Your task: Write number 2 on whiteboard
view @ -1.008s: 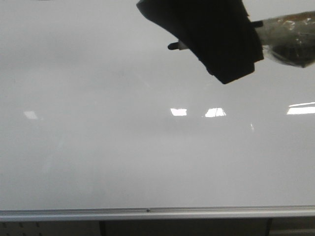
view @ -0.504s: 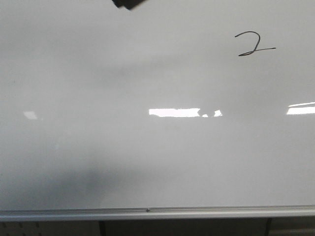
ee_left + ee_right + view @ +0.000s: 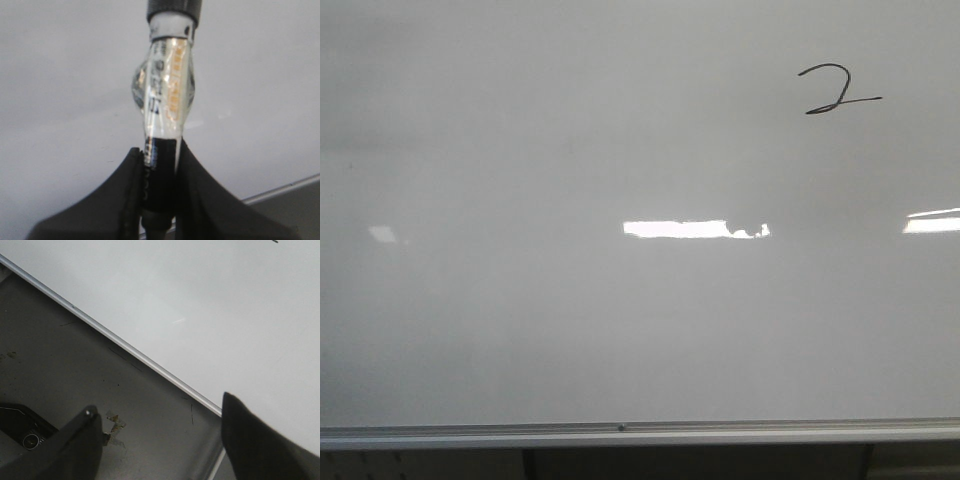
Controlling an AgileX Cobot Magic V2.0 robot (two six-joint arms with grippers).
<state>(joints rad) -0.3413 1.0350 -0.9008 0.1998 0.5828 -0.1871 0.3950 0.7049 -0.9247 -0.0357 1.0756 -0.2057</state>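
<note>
Already the 2 (image 3: 838,89) stood on the board (image 3: 620,320), small and dark, at about two o'clock in the front view, well above the bright reflections (image 3: 695,229) and far from the silver frame (image 3: 620,433) along the lower edge. Its hook was curved and its base stroke ran long and slightly wavy toward three o'clock. No arm showed in the front view.

In the left wrist view, the left hand (image 3: 160,165) was clenched on a marker (image 3: 167,100), the fingers pressing the dark lower part of the barrel while the taped, clear-wrapped body and black cap end pointed away toward the board. Whether the tip touched the surface could not be told; the end ran out of the picture.

In the right wrist view, the right hand (image 3: 160,435) was released and held nothing, its fingers wide apart over the grey tabletop (image 3: 75,375), with the frame crossing between it and the board.

Judged from this, the writing step looked done, as the digit read as complete. What remained was likely only to carry the marker clear of the board without smearing the fresh ink, and bring the left arm to rest.
</note>
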